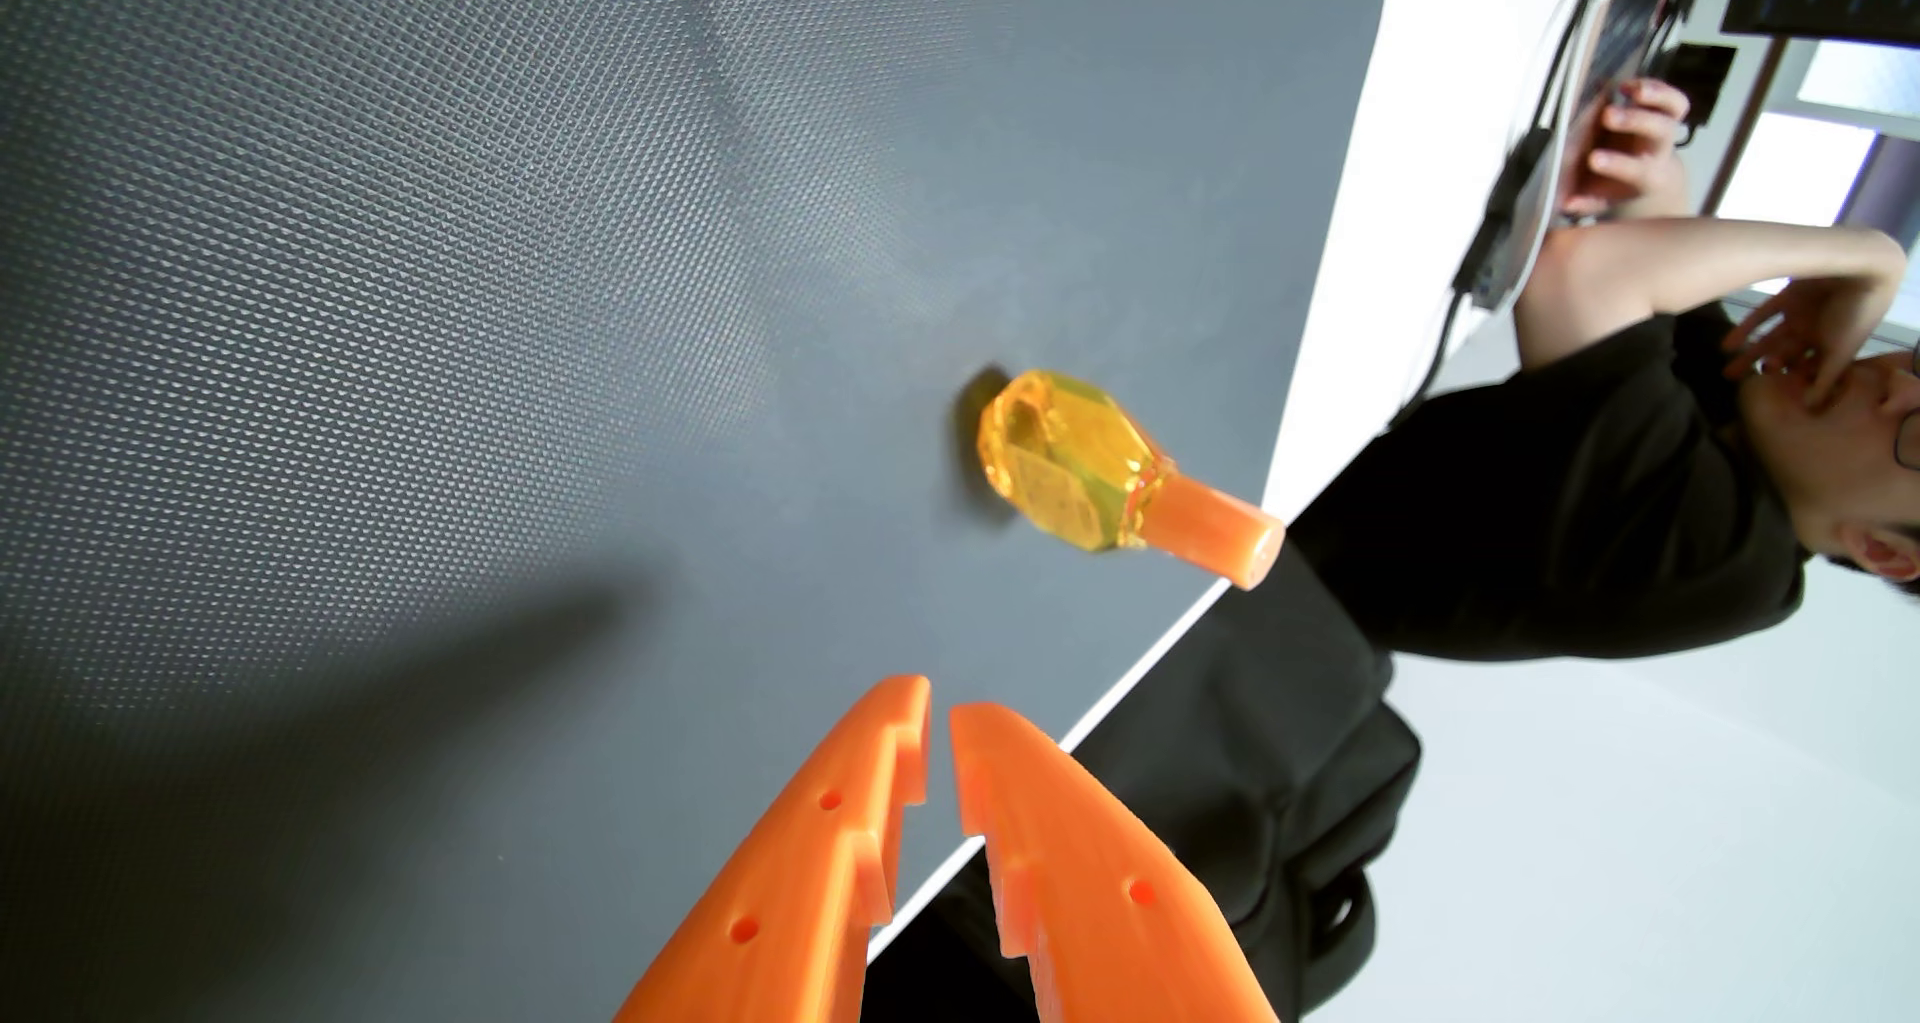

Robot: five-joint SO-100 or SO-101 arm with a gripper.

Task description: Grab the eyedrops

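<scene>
In the wrist view, which lies on its side, the orange plastic two-finger gripper (938, 717) reaches in from the six o'clock edge, its stepped, toothed fingers (800, 857) drawn almost together with only a thin sliver of daylight between the tips; they grasp nothing and touch nothing. Up toward one o'clock from those tips, apart from them, stands the task's thing: a small faceted bottle of clear yellow plastic with an orange screw cap, the eyedrops (1081, 467). It rests base-down on the dark grey mat with its fine dimpled texture (468, 306), cap pointing toward four o'clock in the picture (upright on the surface, given the turned camera), and it sits close to the mat's edge. The transparent body glows amber-yellow and appears to hold liquid, though how full it is cannot be told. A thin white table edge (1132, 680) borders the mat on the three o'clock side. Beyond that edge, from two to four o'clock, a person in a black short-sleeved top (1538, 504) sits close by, one hand (1797, 343) raised to the face, the other (1631, 140) resting near some dark cables (1507, 203) lying on the white table.
</scene>
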